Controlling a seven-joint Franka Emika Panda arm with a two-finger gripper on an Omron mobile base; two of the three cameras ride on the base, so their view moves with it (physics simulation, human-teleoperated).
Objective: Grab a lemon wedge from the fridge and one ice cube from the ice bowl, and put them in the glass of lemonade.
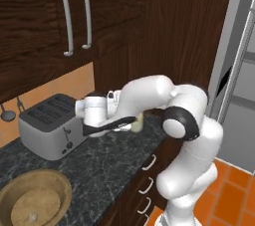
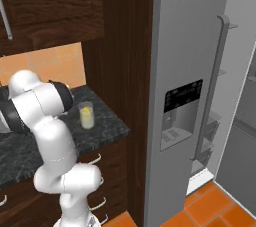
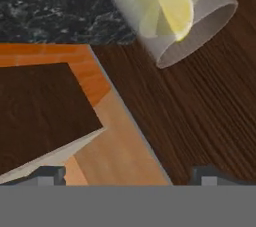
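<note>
Black counter [image 1: 99, 165]: one toaster [image 1: 50, 125], one ice bowl [image 1: 34, 201], one glass of lemonade [image 2: 87, 115].

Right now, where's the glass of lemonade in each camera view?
Left base view: glass of lemonade mid-frame, mostly behind the arm.
Right base view: left of centre, on the black counter.
Hand view: top right, tilted.
Shared landmark: the black counter.

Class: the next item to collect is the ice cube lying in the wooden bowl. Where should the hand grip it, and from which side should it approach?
Come from straight above. The ice cube lies low in the middle of the bowl, whose raised rim blocks a sideways approach. Close the fingers on two opposite flat faces.
</note>
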